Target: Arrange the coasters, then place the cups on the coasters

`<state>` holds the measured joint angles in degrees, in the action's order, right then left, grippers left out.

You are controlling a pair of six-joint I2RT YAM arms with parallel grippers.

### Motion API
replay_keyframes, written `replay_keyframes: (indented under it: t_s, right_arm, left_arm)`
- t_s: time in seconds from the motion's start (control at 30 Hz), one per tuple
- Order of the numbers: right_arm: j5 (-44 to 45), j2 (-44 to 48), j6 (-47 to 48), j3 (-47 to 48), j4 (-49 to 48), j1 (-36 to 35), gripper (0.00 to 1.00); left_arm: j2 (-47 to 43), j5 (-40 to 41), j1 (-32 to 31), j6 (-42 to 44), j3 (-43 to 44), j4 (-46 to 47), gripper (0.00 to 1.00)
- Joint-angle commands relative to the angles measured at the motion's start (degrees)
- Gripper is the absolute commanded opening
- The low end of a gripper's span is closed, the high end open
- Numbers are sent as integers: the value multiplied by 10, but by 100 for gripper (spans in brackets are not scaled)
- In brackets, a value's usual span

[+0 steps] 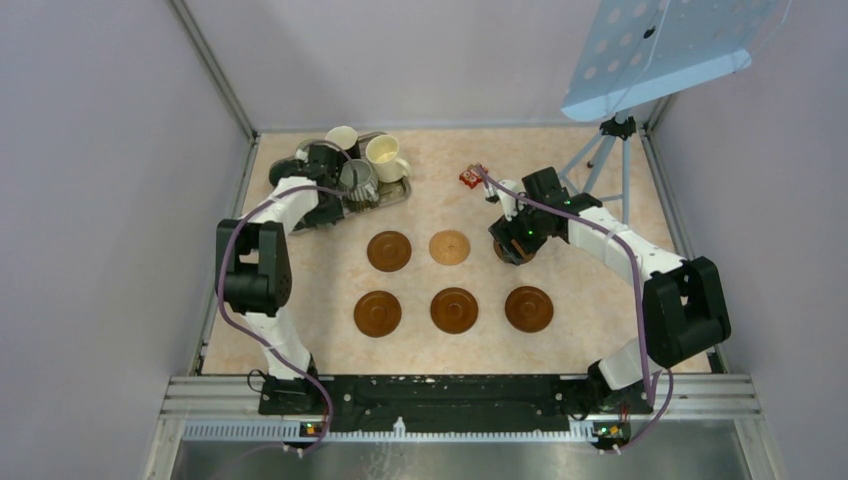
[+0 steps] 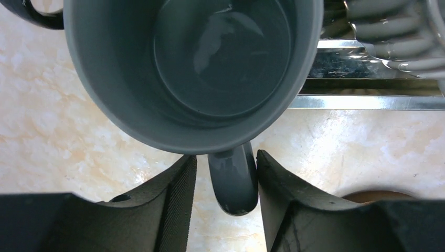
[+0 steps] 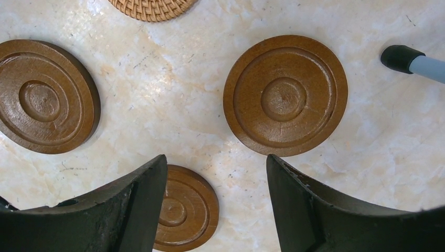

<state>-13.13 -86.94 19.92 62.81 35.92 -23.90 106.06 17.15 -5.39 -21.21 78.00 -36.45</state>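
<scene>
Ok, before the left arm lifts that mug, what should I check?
1. Handle of the grey-blue ceramic mug between left gripper fingers: ok.
2. Jaws clamped on the handle: not ok, a gap shows on one side.
3. Right gripper open and empty: ok.
4. All six flat round coasters laid out: ok; five show from above, right gripper covers the sixth.
5. Ribbed grey mug clear of the lift: cannot tell.

My left claw [image 2: 225, 156] has matt black fingers [image 2: 176, 205], one ribbed. The dark grey ceramic mug [image 2: 199, 79] is glossy; upper right, the rectangular metal tray [image 2: 367, 101] shines mirror-bright.
</scene>
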Motion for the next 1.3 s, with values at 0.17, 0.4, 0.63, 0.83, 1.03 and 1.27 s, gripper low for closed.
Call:
replay_keyframes:
  t_s: [0.17,0.4,0.63,0.83,1.03,1.27]
  right_arm:
    - [0,13,15,23,0,-3,69]
    - [5,24,24,34,14,-3,68]
    - [8,41,20,30,20,0,68]
    - [-10,51,-16,34,17,9,69]
    - [-11,76,-65,19,-14,23,82]
    - [-2,112,-106,-7,-4,55,85]
  left_arm:
    - [-27,-15,4,36,-16,25,44]
    - [-84,-18,4,56,-91,54,9]
    - [-124,-44,3,82,-111,71,0]
    - [-203,-75,-17,133,-136,102,0]
    - [-271,-112,-63,170,-144,139,0]
    - [-321,-118,-181,182,-170,239,0]
